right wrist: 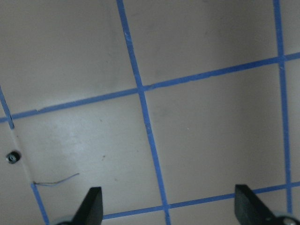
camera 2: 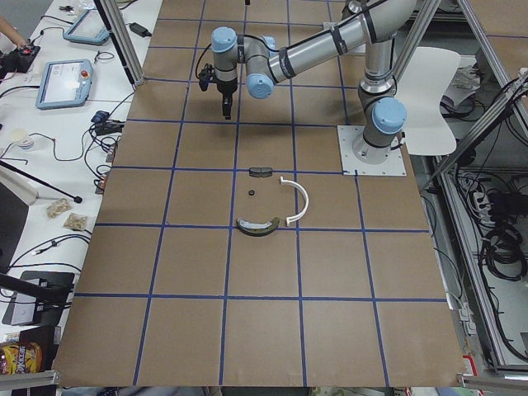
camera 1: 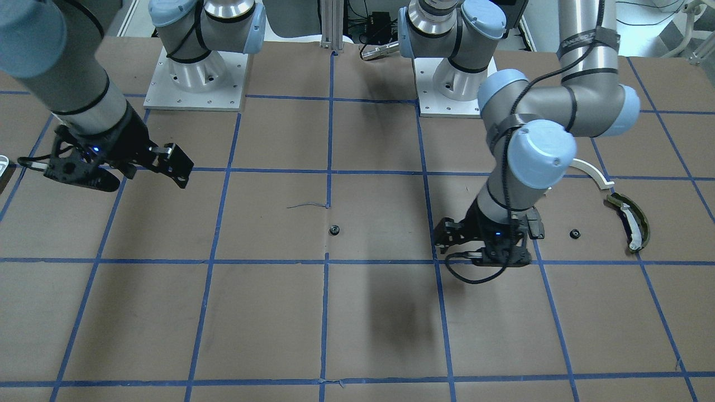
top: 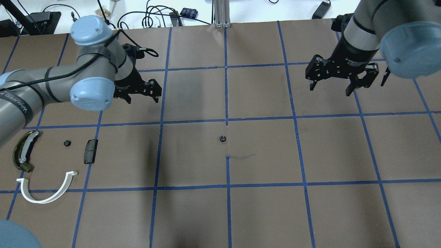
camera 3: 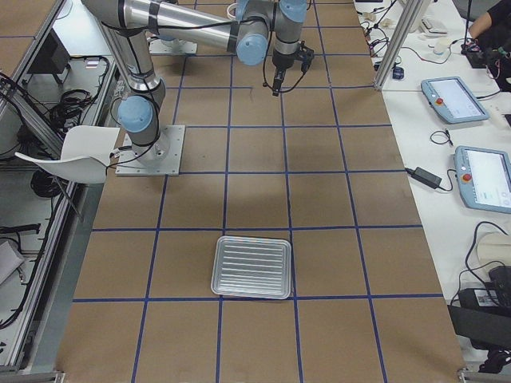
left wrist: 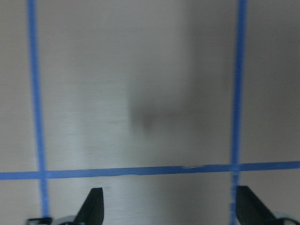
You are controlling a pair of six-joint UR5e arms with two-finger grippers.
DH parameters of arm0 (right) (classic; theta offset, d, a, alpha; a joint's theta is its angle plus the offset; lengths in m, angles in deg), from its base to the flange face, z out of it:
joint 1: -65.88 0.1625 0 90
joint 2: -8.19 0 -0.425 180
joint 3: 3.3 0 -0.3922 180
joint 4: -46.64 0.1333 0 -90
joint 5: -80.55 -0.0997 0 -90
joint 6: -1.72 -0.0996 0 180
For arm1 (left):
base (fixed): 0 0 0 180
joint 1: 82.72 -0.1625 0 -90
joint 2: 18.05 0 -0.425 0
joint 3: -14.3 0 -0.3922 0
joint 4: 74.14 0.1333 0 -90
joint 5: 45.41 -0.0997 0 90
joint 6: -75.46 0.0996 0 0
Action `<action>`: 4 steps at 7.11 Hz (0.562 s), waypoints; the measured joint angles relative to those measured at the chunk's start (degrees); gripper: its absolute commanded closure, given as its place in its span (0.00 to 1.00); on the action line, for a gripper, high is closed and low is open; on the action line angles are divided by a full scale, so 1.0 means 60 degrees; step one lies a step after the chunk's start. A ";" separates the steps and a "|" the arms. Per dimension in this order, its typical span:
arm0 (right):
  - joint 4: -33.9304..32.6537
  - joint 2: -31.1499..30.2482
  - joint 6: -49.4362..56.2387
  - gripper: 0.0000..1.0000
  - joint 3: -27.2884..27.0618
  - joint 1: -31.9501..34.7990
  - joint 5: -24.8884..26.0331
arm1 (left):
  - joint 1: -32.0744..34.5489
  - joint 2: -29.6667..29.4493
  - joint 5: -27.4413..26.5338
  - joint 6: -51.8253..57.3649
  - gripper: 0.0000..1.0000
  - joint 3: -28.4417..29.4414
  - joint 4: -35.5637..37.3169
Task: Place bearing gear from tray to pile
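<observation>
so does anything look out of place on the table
Yes: one small black bearing gear lies alone near the middle of the brown table, far from the pile, where a second gear sits between the olive-green curved piece and the dark grey block. The left gripper and right gripper are open, away from it.

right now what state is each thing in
left gripper: open, empty
right gripper: open, empty
tray: empty
centre bearing gear: loose on table, ungripped
second bearing gear: lying between olive-green curved piece and dark grey block
</observation>
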 measured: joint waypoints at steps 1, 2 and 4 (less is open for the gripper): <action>0.0924 -0.0192 0.0533 0.00 0.0608 -0.0086 0.0328 | 0.0855 -0.0120 0.0279 -0.1101 0.00 0.0001 0.0098; 0.1732 -0.0259 0.0711 0.00 0.1280 -0.0087 0.0334 | 0.1648 -0.0312 0.0430 -0.2004 0.00 -0.0012 0.0365; 0.2464 -0.0272 0.0637 0.00 0.1926 0.0166 0.0059 | 0.2884 -0.0936 0.0479 -0.3651 0.01 -0.0057 0.1426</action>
